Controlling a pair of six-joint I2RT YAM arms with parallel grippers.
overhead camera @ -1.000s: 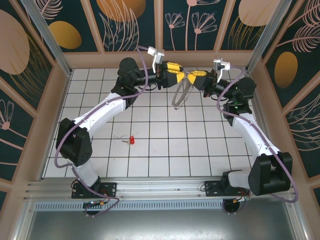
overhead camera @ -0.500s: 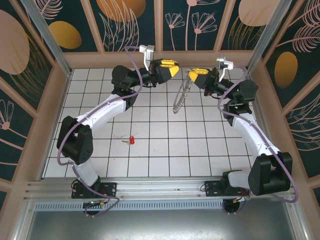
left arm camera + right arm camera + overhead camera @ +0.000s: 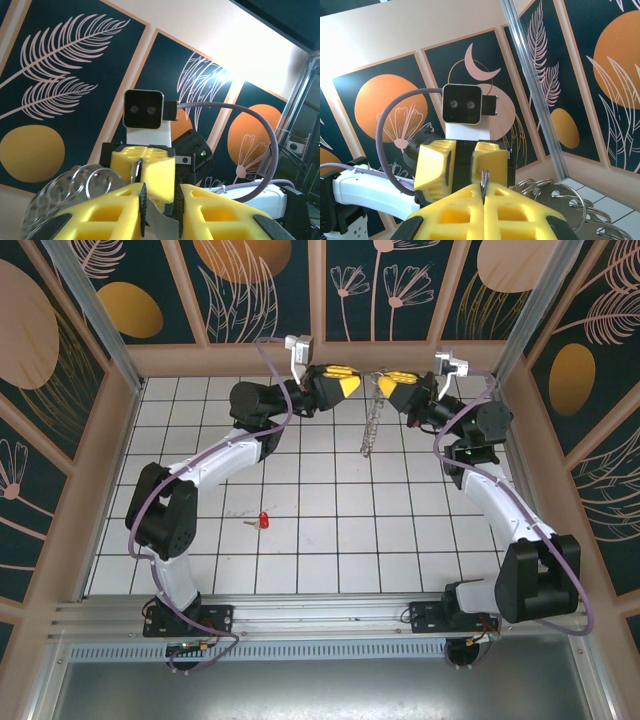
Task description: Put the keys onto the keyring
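The keyring point(image 3: 370, 428), a hoop fringed with silvery loops, hangs above the back tiles from my right gripper point(image 3: 385, 386). That gripper point(image 3: 484, 189) is shut on a thin metal ring at its tips, with more loops point(image 3: 555, 196) just to its right. My left gripper point(image 3: 348, 381) faces it tip to tip, a short gap away. Its jaws point(image 3: 160, 195) stand a little apart, and a grey strip lies low between the pads. Loops of the keyring point(image 3: 80, 184) sit just left of them. The red-headed key point(image 3: 264, 519) lies on the tiles, far from both grippers.
The wooden back wall point(image 3: 400, 352) runs close behind both grippers. Metal posts point(image 3: 520, 330) stand at the rear corners. Open tiled floor point(image 3: 340, 530) spreads between the arms toward the near edge.
My left gripper drew back from the right one, then moved in again with narrower jaws. The right gripper rose slightly and the hanging keyring turned more edge-on.
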